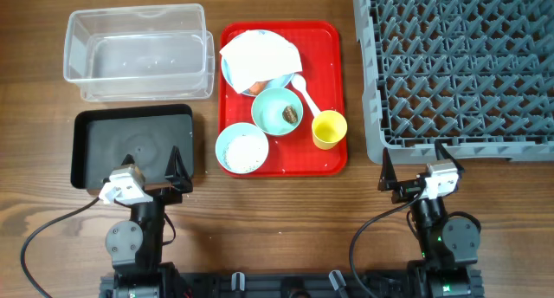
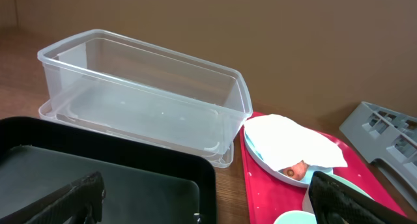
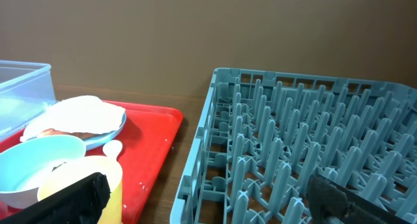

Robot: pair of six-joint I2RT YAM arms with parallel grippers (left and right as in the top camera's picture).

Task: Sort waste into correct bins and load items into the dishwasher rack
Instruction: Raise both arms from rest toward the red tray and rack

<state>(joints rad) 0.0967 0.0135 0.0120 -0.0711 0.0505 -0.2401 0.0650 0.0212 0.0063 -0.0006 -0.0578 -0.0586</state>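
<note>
counted from the overhead view: two bins, one rack, one red tray, one plate, two bowls, one cup, one spoon, two grippers.

the clear tub sits upper left, with the black tray just below it in the frame. the grey dishwasher rack fills the upper right. between them lies the red tray, which carries everything else:
- at its top is the light blue plate under one crumpled napkin. one orange carrot peeks out at the napkin's lower edge.
- at centre is the mint green bowl, holding one brown scrap.
- lower left is the light blue bowl, filled with white rice.
- lower right is the yellow cup, upright.
- the white spoon lies between plate and cup, beside the mint green bowl.

the left gripper hovers at the black tray's lower edge. the right gripper hovers just below the rack's lower left corner. both are spread wide and hold nothing.

only the overhead view shows the rice and the scrap. the left wrist view shows the tub's tall walls and rim against the shallow black tray, and the carrot from the side under the napkin. the right wrist view shows the rack's pegs standing upright in rows, and the cup partly hidden behind the finger at the lower left of the frame.
</note>
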